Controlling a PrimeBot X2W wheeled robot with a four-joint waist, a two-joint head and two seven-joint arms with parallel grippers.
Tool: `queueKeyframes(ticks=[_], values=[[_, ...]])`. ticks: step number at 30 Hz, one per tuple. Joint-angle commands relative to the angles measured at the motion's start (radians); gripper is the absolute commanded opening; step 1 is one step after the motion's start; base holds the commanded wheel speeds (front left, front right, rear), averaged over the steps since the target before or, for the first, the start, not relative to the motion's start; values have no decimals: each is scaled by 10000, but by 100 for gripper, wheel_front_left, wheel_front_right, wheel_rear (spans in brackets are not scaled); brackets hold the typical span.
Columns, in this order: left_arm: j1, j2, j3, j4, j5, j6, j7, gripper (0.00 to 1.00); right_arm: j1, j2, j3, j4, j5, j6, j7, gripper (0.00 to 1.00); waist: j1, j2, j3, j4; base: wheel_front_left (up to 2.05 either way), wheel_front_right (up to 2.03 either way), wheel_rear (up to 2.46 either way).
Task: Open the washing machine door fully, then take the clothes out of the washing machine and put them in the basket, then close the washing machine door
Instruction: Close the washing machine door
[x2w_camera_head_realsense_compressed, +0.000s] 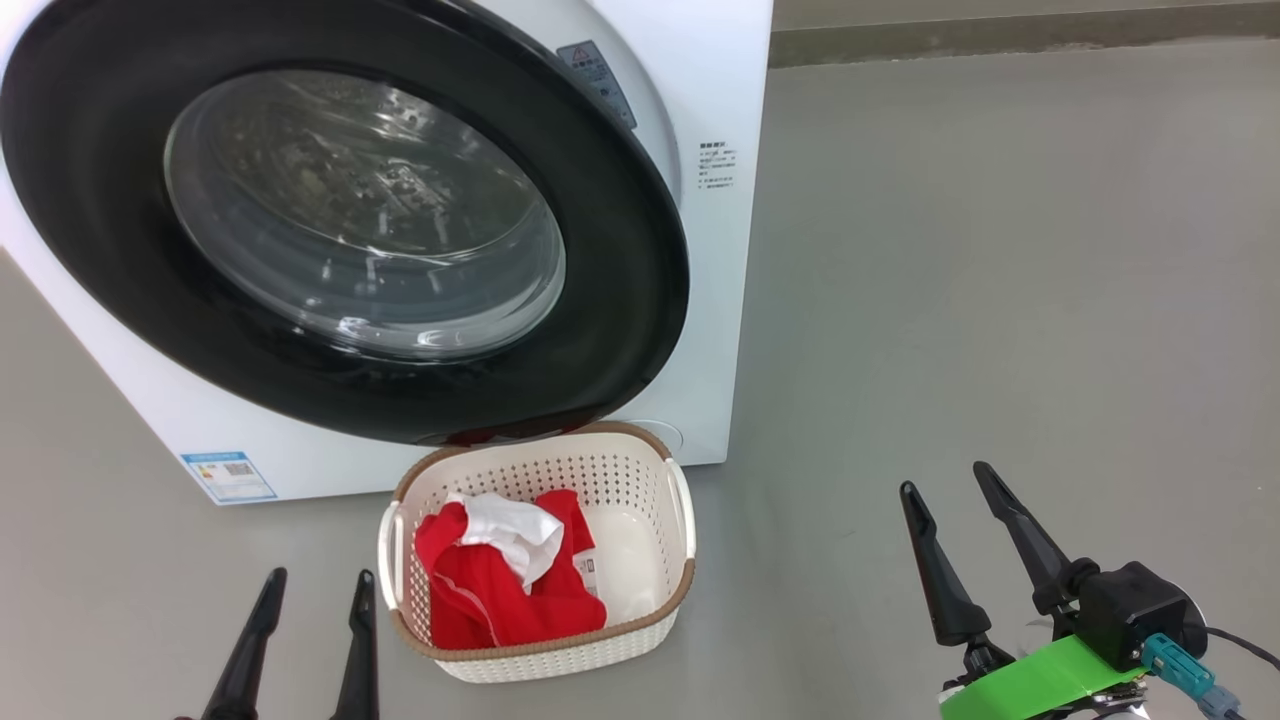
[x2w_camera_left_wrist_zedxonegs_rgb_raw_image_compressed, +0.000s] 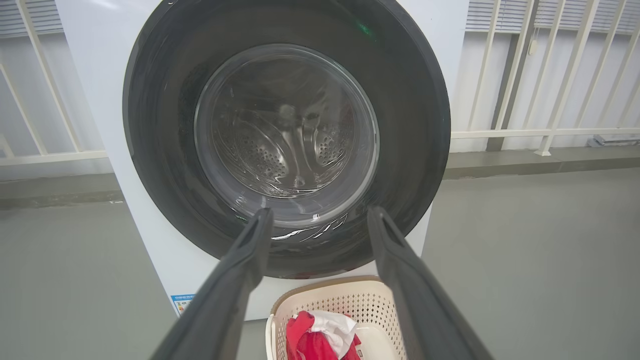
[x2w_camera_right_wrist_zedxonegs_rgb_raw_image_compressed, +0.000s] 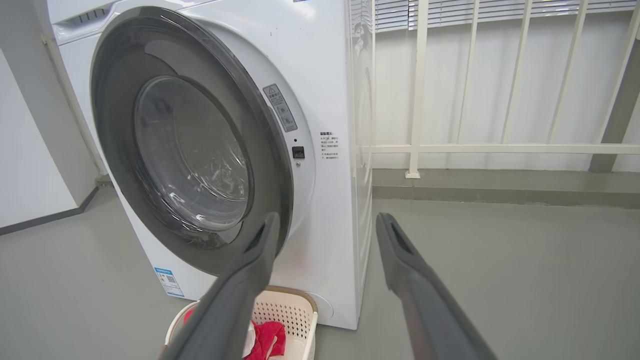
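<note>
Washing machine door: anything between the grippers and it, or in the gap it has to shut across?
Nothing visible. Left gripper and right gripper stand open, apart from the washing machine door. The basket sits on the floor below its lower rim. The latch-side gap looks free.

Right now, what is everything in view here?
boxy front-loading washing machine: one, white, behind the basket
round glass door: one, black rim, on the machine, slightly ajar
perforated plastic basket: one, cream, brown rim, floor before the machine
soft cloth clothes: small heap, red and white, in the basket
label sticker: one, blue, machine's lower front
barred railing: one, pale, behind the machine
smooth floor: one, grey, under everything
left gripper: one, dark, open, empty
right gripper: one, dark, open, empty
</note>
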Motion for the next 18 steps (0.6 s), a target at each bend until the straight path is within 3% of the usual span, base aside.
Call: queueKeyframes(ticks=[1,8,9,10,12,18], values=[[-346,41,309,-227,156,-71,-78,100,-248,-9,240,-226,-19,35,-63,100,0,0,10,41,0,0,0],[-340,30,275,-247,169,-91,-78,100,-268,-9,357,-8,-138,35,-63,99,0,0,42,182,0,0,0],[-349,28,266,-259,167,-94,-78,100,-322,-9,395,55,-161,35,-63,73,0,0,56,217,0,0,0],[-360,27,254,-272,166,-96,-78,100,-390,-9,465,131,-178,35,-63,53,0,0,71,256,0,0,0],[-388,24,220,-314,167,-103,-78,100,-602,-9,567,279,-207,35,-63,0,0,0,140,344,0,0,0],[-498,18,50,-404,186,-128,-78,100,-1544,-13,883,888,-263,35,-63,0,0,0,302,708,0,0,0]])
